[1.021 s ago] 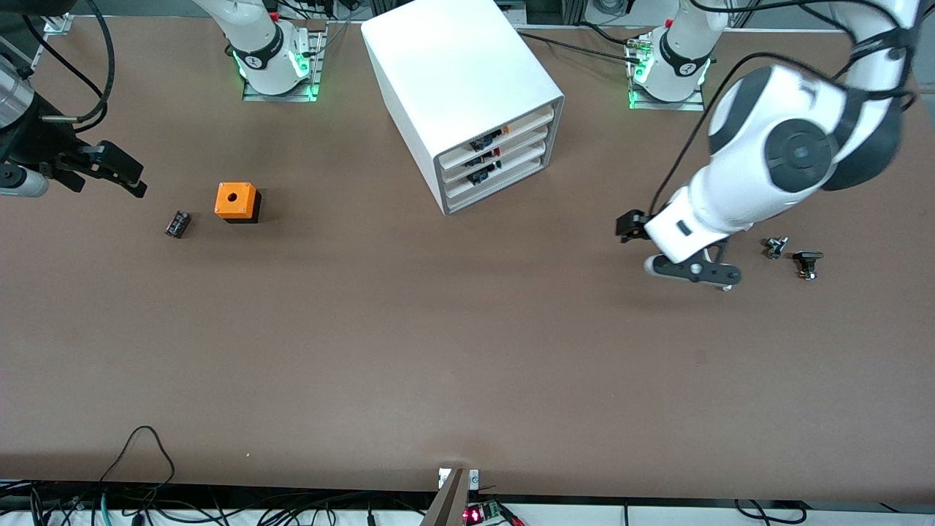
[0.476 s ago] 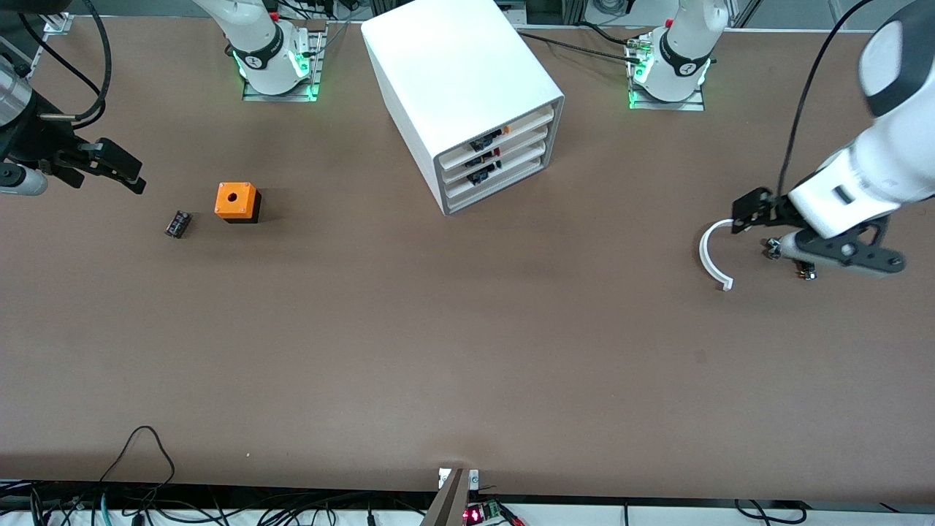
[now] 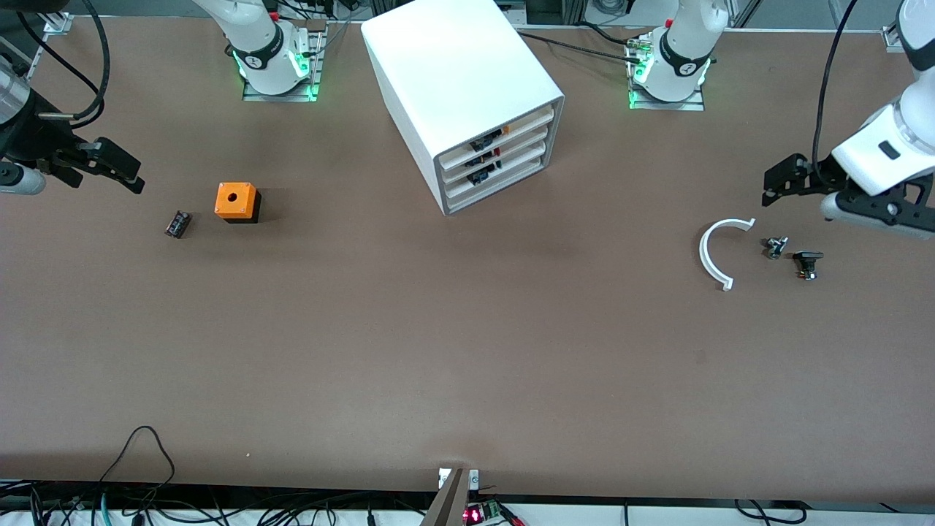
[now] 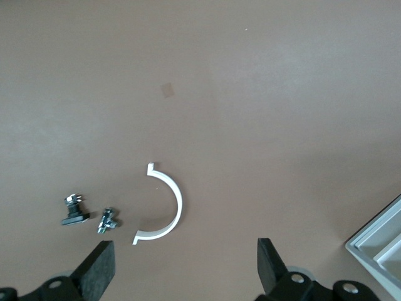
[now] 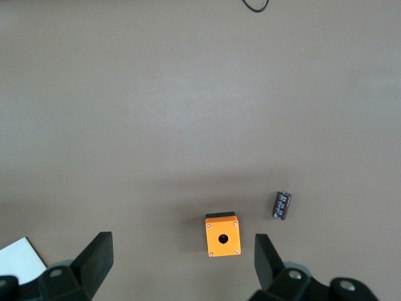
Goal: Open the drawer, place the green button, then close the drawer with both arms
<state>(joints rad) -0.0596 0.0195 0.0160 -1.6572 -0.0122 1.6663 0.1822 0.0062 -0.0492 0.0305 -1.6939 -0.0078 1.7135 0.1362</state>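
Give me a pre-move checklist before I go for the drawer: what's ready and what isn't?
1. Drawer open for the part: not ok; it sits shut in the cabinet, flush with the other trays.
2. Left gripper free: ok; open and empty, up over the table at the left arm's end.
3. Right gripper free: ok; open and empty, near the orange cube.
4. Button reachable: ok; it lies loose on the table between the white arc and the black part, touching neither.
5. Grip point on the drawer front: cannot tell.
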